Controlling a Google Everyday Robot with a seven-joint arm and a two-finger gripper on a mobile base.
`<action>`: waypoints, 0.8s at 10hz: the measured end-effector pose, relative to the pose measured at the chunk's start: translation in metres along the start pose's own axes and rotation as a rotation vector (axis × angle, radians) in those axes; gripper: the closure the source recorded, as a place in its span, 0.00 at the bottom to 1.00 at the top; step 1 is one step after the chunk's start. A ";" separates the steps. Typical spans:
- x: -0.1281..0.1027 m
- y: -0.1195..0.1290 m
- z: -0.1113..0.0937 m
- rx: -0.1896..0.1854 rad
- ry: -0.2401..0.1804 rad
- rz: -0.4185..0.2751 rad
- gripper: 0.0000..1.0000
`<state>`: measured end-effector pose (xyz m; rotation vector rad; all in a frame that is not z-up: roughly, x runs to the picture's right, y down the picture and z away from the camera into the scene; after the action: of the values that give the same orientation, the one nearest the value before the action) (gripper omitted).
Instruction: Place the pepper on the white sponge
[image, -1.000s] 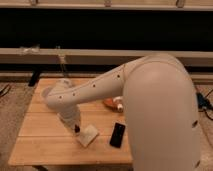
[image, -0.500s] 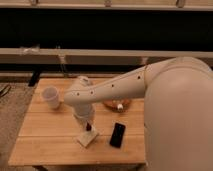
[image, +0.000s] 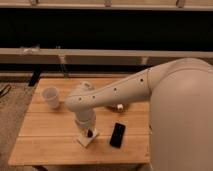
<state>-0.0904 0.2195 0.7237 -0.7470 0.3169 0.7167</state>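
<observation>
Hovering at the sponge: pepper not yet down, not released

Over the last second the arm has shifted a little sideways and the claw (image: 88, 129) has settled low over the white sponge (image: 85, 141) near the counter's (image: 50, 145) front edge. The claw is pinched shut on the pepper (image: 90, 133), which shows dark red at its tip, still a little above the sponge top. My read: placement is nearly done and only lowering and letting go are left. A black slab (image: 117, 135) lies just beside.

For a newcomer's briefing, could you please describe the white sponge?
On the wooden table, look near the front edge, directly below the arm's pincer. The white sponge is the pale block there, unlike the black slab beside it and the round white cup.
</observation>
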 end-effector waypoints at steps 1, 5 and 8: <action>0.005 0.001 0.005 -0.004 0.019 -0.004 1.00; 0.008 0.008 0.021 -0.009 0.069 -0.016 1.00; 0.004 0.009 0.024 0.003 0.076 -0.012 1.00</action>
<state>-0.0936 0.2434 0.7343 -0.7739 0.3816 0.6771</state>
